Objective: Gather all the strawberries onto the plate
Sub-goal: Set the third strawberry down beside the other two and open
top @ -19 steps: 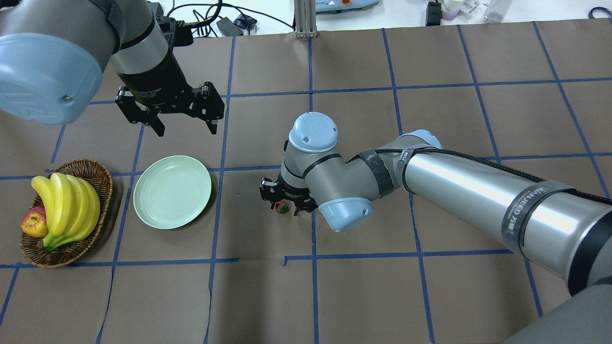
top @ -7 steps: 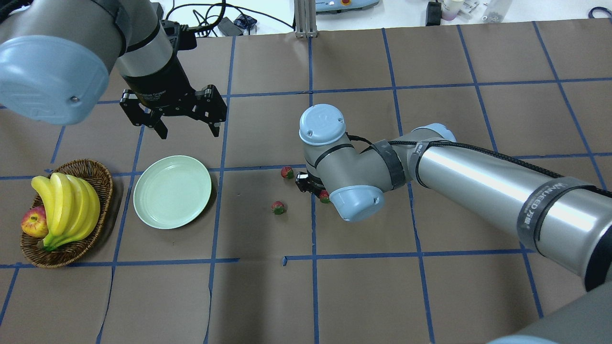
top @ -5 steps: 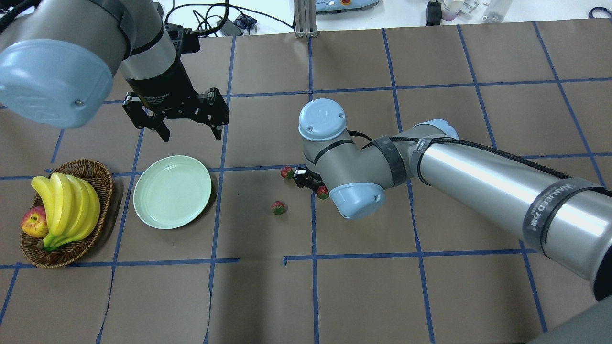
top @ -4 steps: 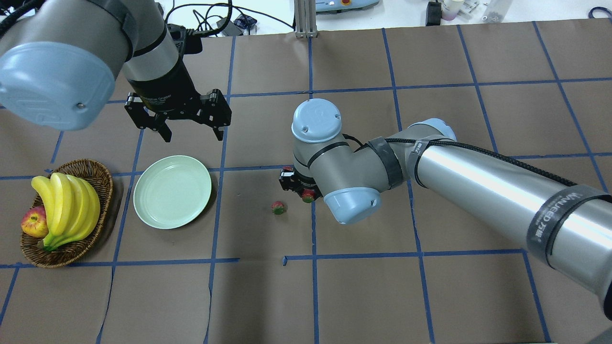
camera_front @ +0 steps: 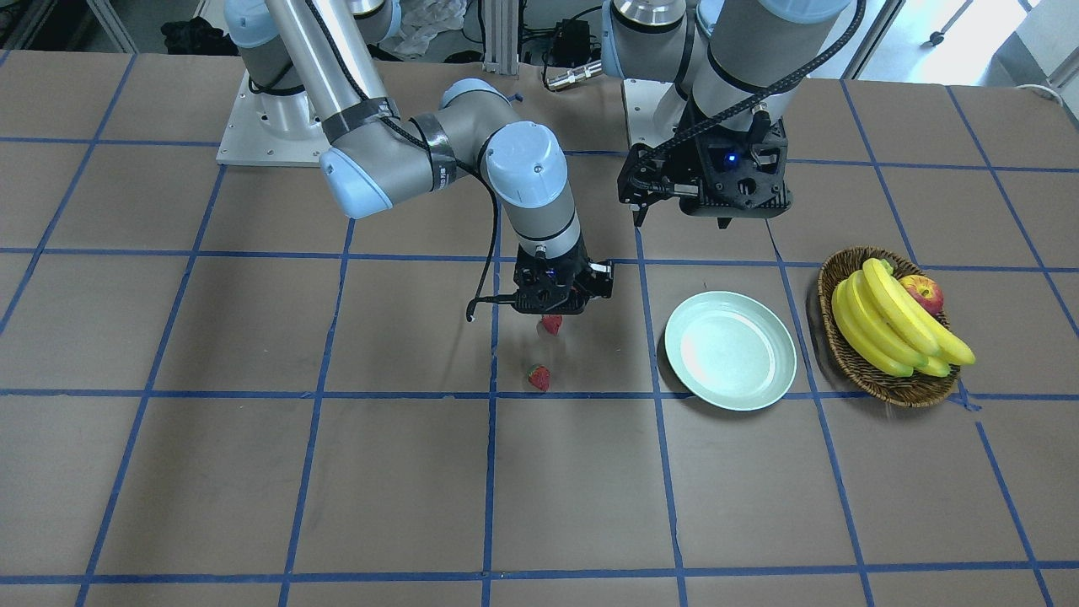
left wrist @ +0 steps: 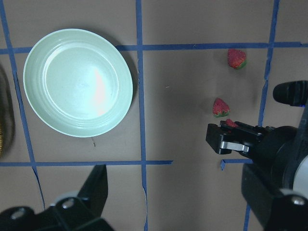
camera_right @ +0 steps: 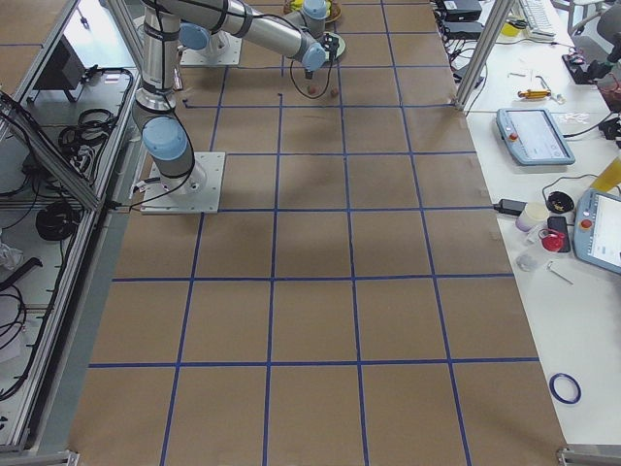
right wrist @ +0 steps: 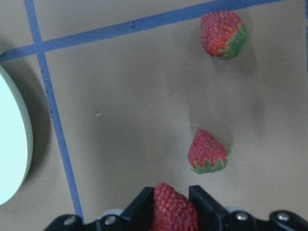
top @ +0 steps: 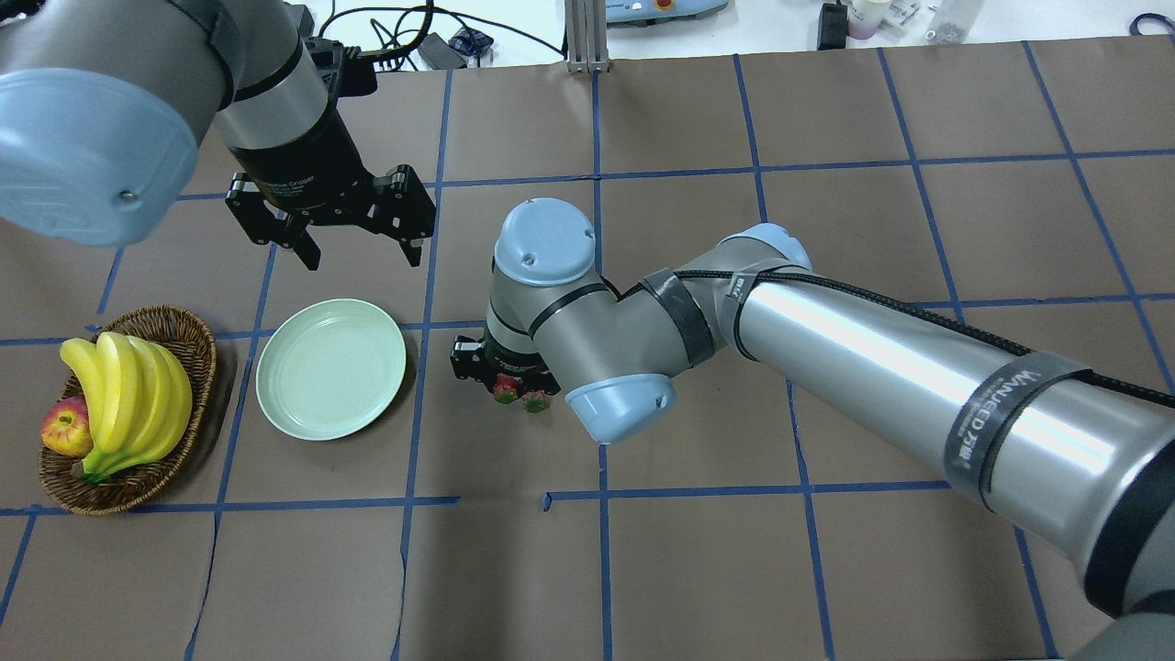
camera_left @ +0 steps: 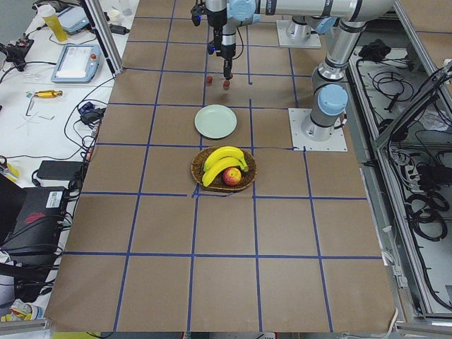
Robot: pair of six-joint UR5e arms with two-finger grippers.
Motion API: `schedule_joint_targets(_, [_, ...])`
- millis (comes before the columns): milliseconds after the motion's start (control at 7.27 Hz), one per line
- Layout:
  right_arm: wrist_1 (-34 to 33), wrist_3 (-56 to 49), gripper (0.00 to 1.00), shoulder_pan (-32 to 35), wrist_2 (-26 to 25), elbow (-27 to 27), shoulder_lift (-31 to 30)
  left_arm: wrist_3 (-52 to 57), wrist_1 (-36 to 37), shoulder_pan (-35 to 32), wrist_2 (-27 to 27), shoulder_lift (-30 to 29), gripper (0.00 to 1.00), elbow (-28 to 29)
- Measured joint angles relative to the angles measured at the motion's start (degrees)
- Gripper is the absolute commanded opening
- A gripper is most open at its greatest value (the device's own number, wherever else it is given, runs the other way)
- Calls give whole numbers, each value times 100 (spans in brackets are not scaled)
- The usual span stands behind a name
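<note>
My right gripper is shut on one strawberry and holds it above the table, right of the pale green plate. Two strawberries lie on the paper beyond it, one close and one by the blue tape line. The left wrist view shows both. In the overhead view one shows beside the held one; the other is hidden under the arm. The plate is empty. My left gripper is open and empty, above the table behind the plate.
A wicker basket with bananas and an apple stands left of the plate. Blue tape lines cross the brown paper. Cables and small items lie along the far table edge.
My right gripper left the near strawberry, closed on one further right, and carried it left towards the plate. My left gripper has barely shifted.
</note>
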Motion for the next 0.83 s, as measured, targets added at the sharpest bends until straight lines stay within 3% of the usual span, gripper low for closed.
schedule_joint_targets(138, [-198,131,64,4,-8,-101,195,-2,-16,-1,3,3,100,-2])
schedule_joint_targets(275, [-327,210,100,6,-18,-155,333,-3,-20,-2,5,4,100,-2])
schedule_joint_targets(826, [-188,314,100,1,-314,-103,95,2,-22,-4,8,6,100,3])
